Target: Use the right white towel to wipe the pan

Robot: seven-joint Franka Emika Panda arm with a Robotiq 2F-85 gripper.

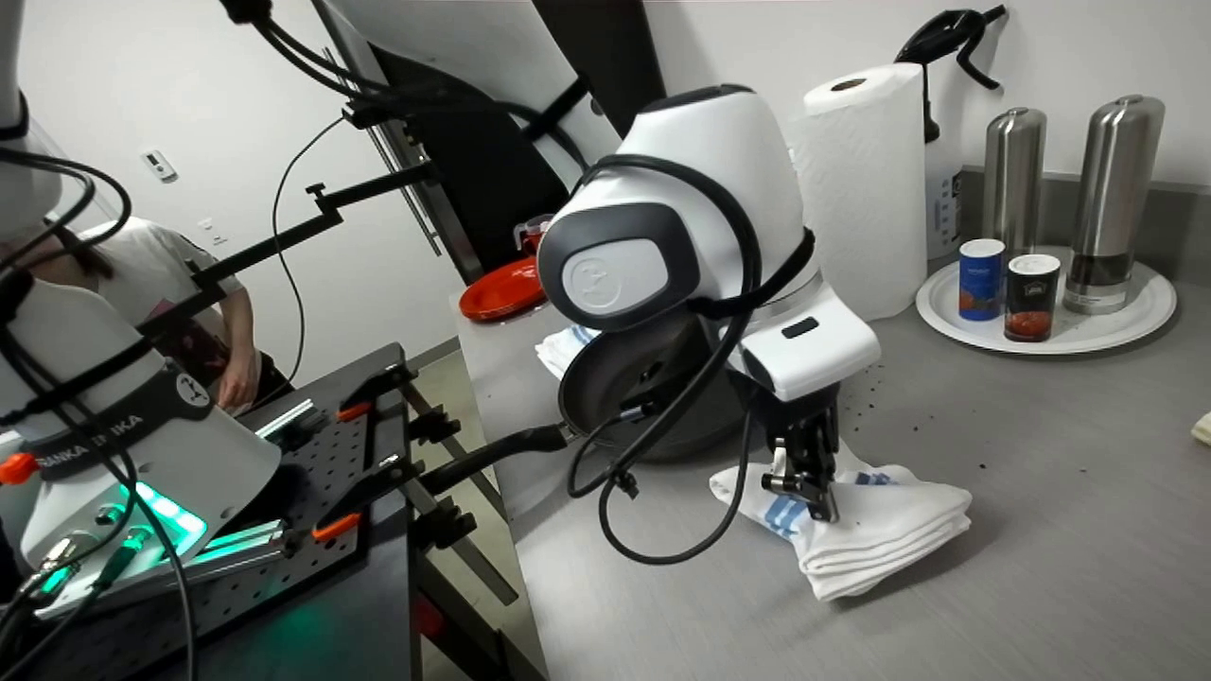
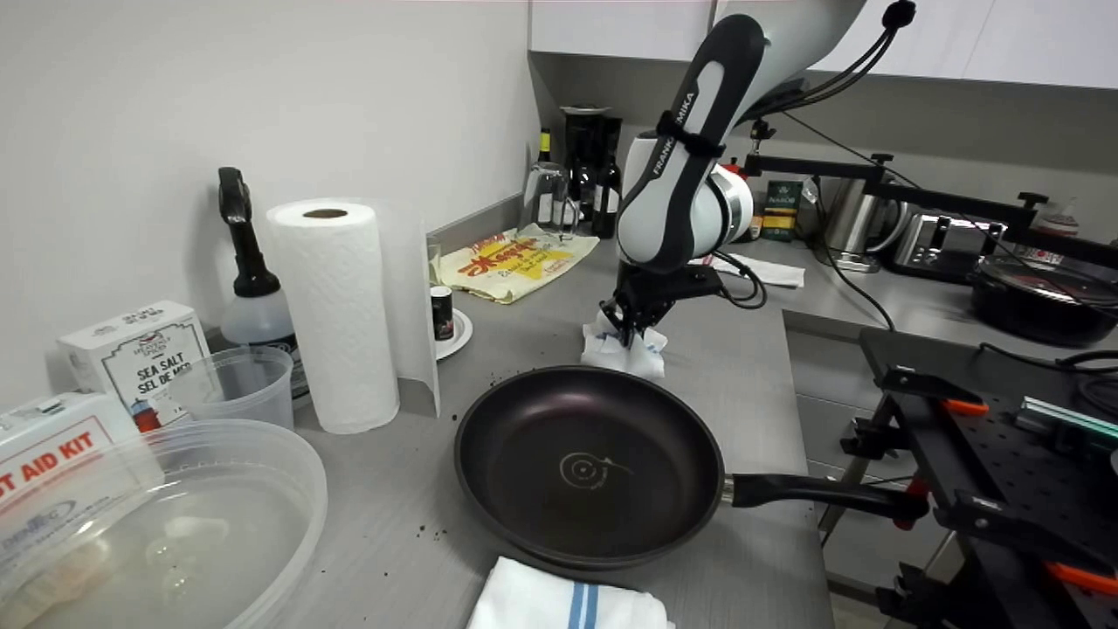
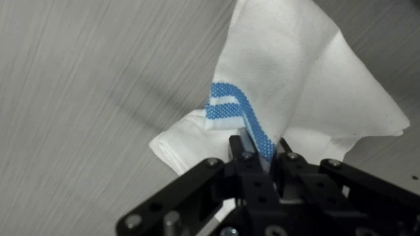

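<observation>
With the end effector [image 3: 263, 146] clamped on the right white towel [image 1: 885, 532], we find the pan [image 2: 590, 476] near, on the end effector's left.

Your white arm [image 1: 719, 142] wears looping black cables [image 1: 751, 253] mid-frame in an exterior view, and your black gripper [image 3: 262, 141] shows silver screws [image 3: 212, 161] low in the wrist view.

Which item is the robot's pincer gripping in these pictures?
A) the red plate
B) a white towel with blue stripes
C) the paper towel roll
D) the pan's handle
B: the wrist view shows a blue-striped fold of the white towel pinched in the pincer.
</observation>
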